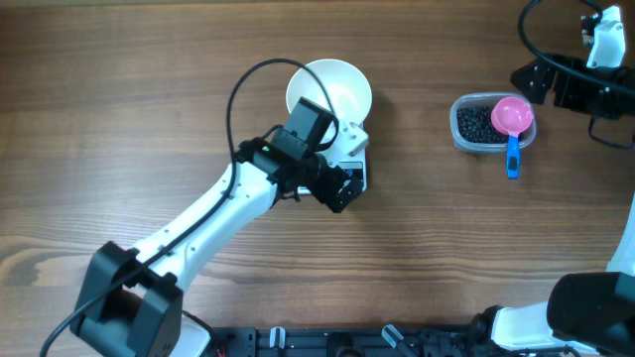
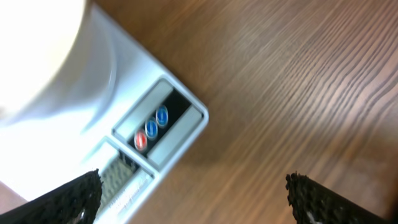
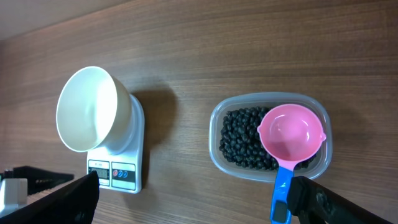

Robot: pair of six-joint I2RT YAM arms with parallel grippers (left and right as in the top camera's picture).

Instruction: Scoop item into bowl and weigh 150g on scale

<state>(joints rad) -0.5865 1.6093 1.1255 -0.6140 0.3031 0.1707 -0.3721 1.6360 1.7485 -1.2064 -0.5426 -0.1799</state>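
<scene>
Fingers (image 2: 71, 196) of the left gripper (image 2: 193, 193) spread wide, grasping nothing, poised over the front edge of the scale (image 2: 155, 134), one finger above its corner and the other above bare wood. Fingers (image 3: 336, 202) of the right gripper (image 3: 196, 193) likewise splayed and empty, looking down from well above the table (image 3: 249, 43). Item (image 3: 239, 140): a loose heap of tiny round black beads, slightly glossy, lying in a clear rounded-rectangular tub (image 3: 214, 124) well to the right of the scale. Resting across the tub's rim and over the beads, a round pink scoop (image 3: 291, 132), cup facing up and empty, blue handle pointing toward the robot's side of the table. White bowl (image 3: 87, 109) set on the white scale, empty inside, wider than the platform beneath it. Partly covered in the overhead view: the scale, under the left arm's wrist and gripper. Blurred in the left wrist view: the scale's face, small red and blue spots for buttons, display unreadable. Cut off at the lower edge of the right wrist view: the end of the scoop handle. Contact between left fingers and scale: none.
</scene>
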